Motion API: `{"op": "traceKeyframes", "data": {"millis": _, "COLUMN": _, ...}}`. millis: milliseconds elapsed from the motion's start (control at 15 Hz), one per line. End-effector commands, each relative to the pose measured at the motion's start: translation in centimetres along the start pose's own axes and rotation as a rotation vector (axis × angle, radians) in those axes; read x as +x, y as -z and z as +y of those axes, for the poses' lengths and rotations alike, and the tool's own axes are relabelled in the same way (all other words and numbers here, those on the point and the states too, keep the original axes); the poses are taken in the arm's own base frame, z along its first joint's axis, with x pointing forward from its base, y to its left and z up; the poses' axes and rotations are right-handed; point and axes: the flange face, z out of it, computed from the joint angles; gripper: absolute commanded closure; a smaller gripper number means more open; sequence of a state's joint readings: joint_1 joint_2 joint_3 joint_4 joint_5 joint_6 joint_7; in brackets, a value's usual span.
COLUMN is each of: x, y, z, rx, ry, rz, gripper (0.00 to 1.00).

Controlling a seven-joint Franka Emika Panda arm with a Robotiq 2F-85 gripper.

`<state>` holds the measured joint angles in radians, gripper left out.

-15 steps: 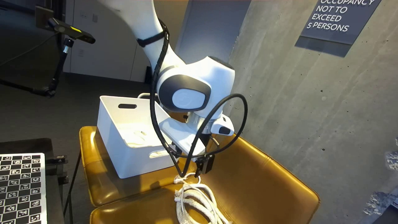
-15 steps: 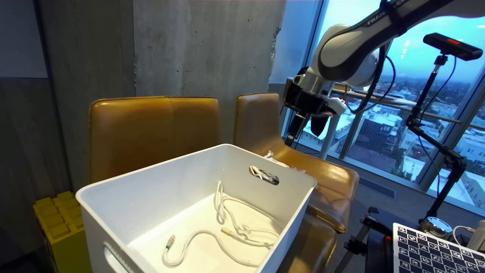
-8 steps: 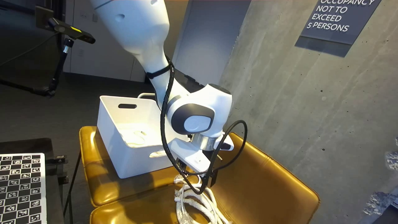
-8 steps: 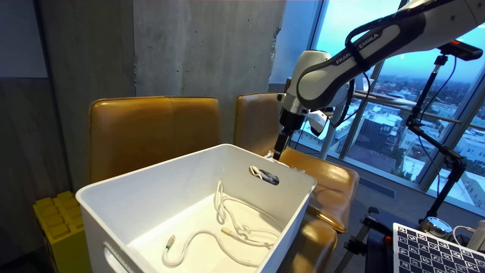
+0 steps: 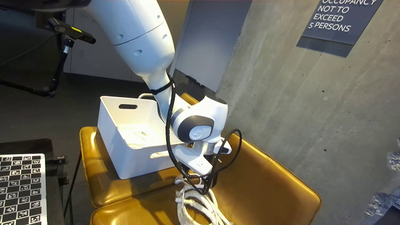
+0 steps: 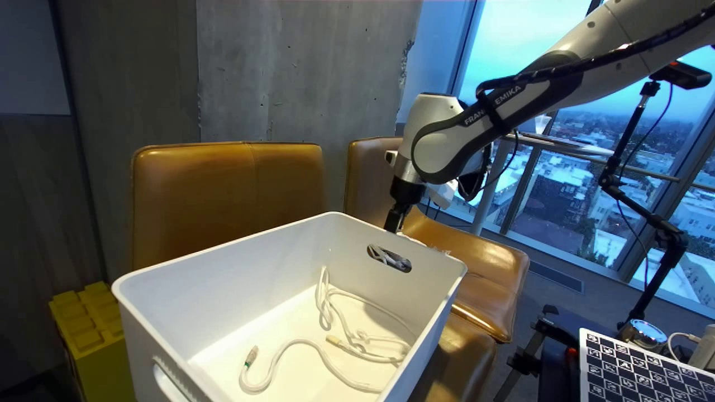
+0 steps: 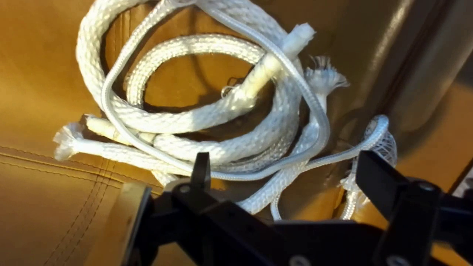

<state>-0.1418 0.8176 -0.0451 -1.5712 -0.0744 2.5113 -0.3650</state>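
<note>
Cool daylight, warm glare

In an exterior view, the window glows blue at upper right, the left side is dim, and the seat carries glare. In the wrist view, the rope is strongly lit and the gripper is almost black.

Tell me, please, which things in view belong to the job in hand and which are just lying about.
In the job:
gripper, open, close to the ropes
ropes, looped on a chair
perhaps the box, which holds cords

Likely just lying about:
camera on a stand
checkered board
yellow block
</note>
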Motion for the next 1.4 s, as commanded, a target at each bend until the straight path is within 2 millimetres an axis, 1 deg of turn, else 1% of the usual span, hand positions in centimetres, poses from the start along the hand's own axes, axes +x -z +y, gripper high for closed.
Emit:
{"op": "traceKeyframes", "data": {"millis": 0, "x": 1.6, "y": -0.8, "z": -0.7, "rx": -0.029, "ry": 0.008, "rz": -0.007, "gripper": 0.0}}
{"op": "traceKeyframes", "data": {"millis": 67, "x": 1.8, "y": -1.0, "z": -0.9, "rx": -0.032, "ry": 0.01, "rz": -0.007, "gripper": 0.04}}
{"op": "traceKeyframes", "data": {"millis": 133, "x": 1.9, "y": -1.2, "z": -1.2, "rx": -0.034, "ry": 0.014, "rz": -0.01, "gripper": 0.13}}
{"op": "traceKeyframes", "data": {"millis": 267, "x": 2.0, "y": -1.6, "z": -1.5, "rx": -0.037, "ry": 0.019, "rz": -0.013, "gripper": 0.12}}
{"op": "traceKeyframes", "data": {"millis": 333, "x": 2.0, "y": -1.8, "z": -1.7, "rx": -0.038, "ry": 0.02, "rz": -0.016, "gripper": 0.18}}
{"op": "traceKeyframes", "data": {"millis": 400, "x": 2.0, "y": -2.0, "z": -1.9, "rx": -0.039, "ry": 0.021, "rz": -0.019, "gripper": 0.15}}
{"op": "traceKeyframes", "data": {"millis": 667, "x": 1.7, "y": -3.1, "z": -2.7, "rx": -0.052, "ry": 0.024, "rz": -0.034, "gripper": 0.2}}
{"op": "traceKeyframes", "data": {"millis": 800, "x": 1.6, "y": -3.4, "z": -3.2, "rx": -0.063, "ry": 0.026, "rz": -0.042, "gripper": 0.25}}
{"op": "traceKeyframes", "data": {"millis": 867, "x": 1.6, "y": -3.5, "z": -3.5, "rx": -0.067, "ry": 0.029, "rz": -0.044, "gripper": 0.26}}
{"op": "traceKeyframes", "data": {"millis": 1200, "x": 2.3, "y": -2.8, "z": -5.4, "rx": -0.08, "ry": 0.044, "rz": -0.041, "gripper": 0.28}}
{"op": "traceKeyframes", "data": {"millis": 1333, "x": 2.7, "y": -2.5, "z": -6.3, "rx": -0.085, "ry": 0.055, "rz": -0.039, "gripper": 0.27}}
